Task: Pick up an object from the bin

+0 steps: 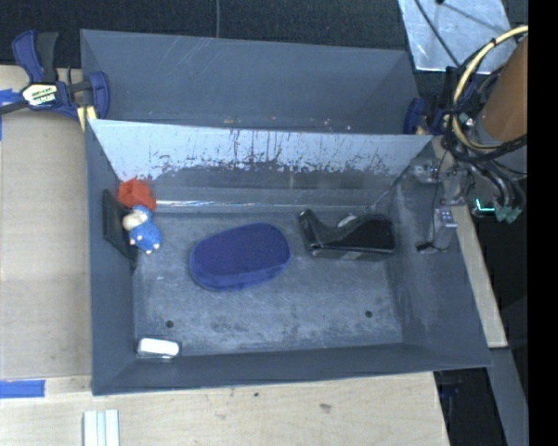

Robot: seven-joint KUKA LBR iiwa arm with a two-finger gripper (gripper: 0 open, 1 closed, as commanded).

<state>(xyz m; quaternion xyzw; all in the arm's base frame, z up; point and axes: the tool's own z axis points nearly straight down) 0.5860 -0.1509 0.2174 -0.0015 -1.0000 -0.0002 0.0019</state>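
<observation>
The gripper [438, 219] hangs at right over the grey metal bin [260, 82] wall; open or closed cannot be told. The nearest thing, a black stapler-shaped plastic object [348, 235], lies centre-right and probably wants a straddle across its narrow width.

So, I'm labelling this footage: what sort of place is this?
Likely a robot grasping lab rig: a grey metal bin holding a blue oval pad and a small toy figure, with a cabled arm alongside.

We see a flat blue oval pad [240, 256] lying level, long side left to right. Just right of it rests a black stapler-like tool [348, 235]. Left of it stands a small red-capped blue figure [140, 219], and below-left lies a small white piece [158, 347].
</observation>
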